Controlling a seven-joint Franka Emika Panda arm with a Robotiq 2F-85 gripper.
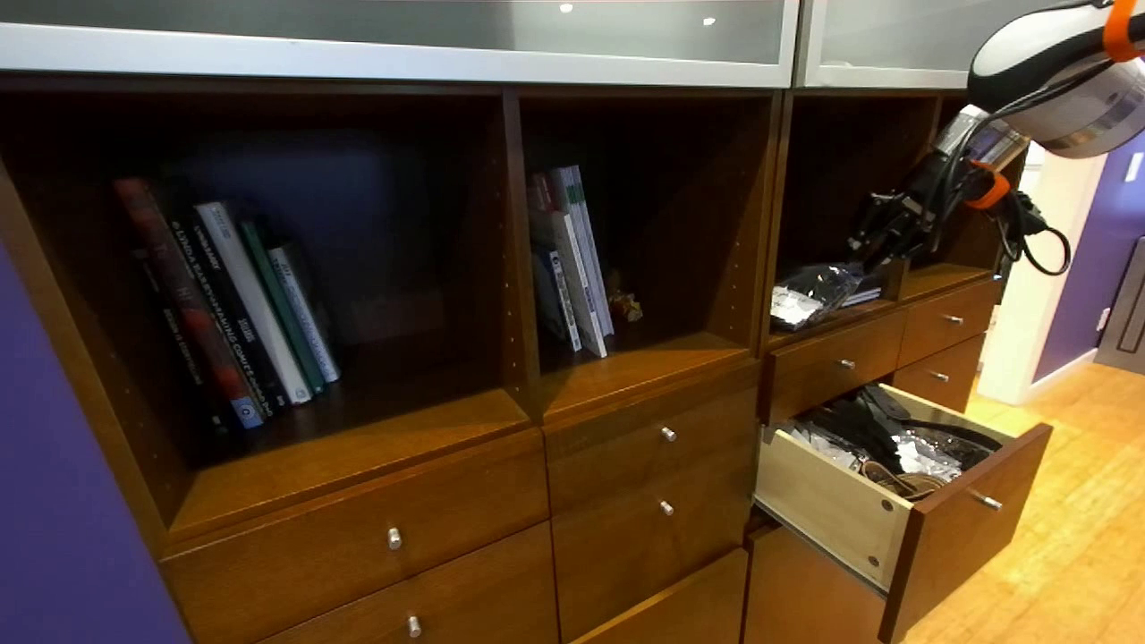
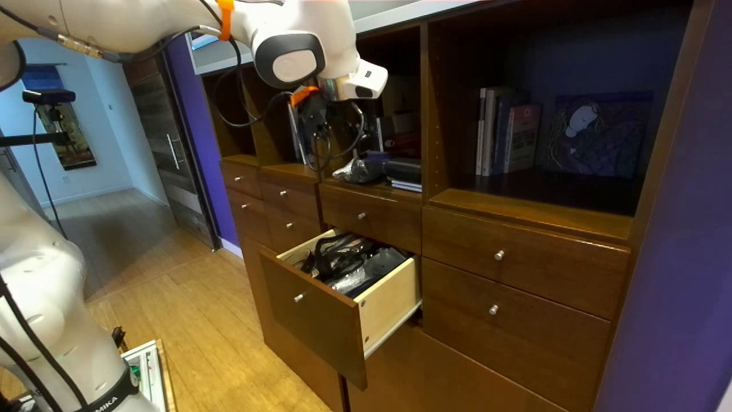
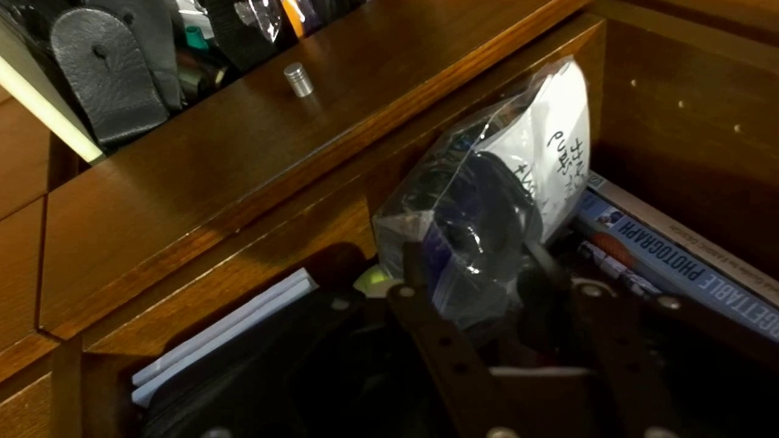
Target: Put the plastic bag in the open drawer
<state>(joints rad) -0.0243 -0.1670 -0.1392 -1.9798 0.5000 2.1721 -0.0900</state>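
Note:
The clear plastic bag (image 1: pixel 814 293), with a white paper label and dark contents, lies on the shelf near its front edge. It also shows in an exterior view (image 2: pixel 357 170) and in the wrist view (image 3: pixel 475 213), where handwriting shows on the label (image 3: pixel 563 146). My gripper (image 3: pixel 478 267) is open, its dark fingers apart with part of the bag between them; contact cannot be told. In an exterior view the gripper (image 1: pixel 866 250) is just above the bag. The open drawer (image 1: pixel 971 528), also in an exterior view (image 2: pixel 311 317), stands below and in front, holding black straps and plastic-wrapped things.
A closed drawer front (image 2: pixel 372 209) lies between shelf and open drawer. A black case (image 2: pixel 402 170) on white booklets (image 2: pixel 407 186) sits beside the bag. Books (image 3: pixel 681 255) lie on the bag's other side. Cabinet dividers (image 1: pixel 776 215) flank the shelf compartment.

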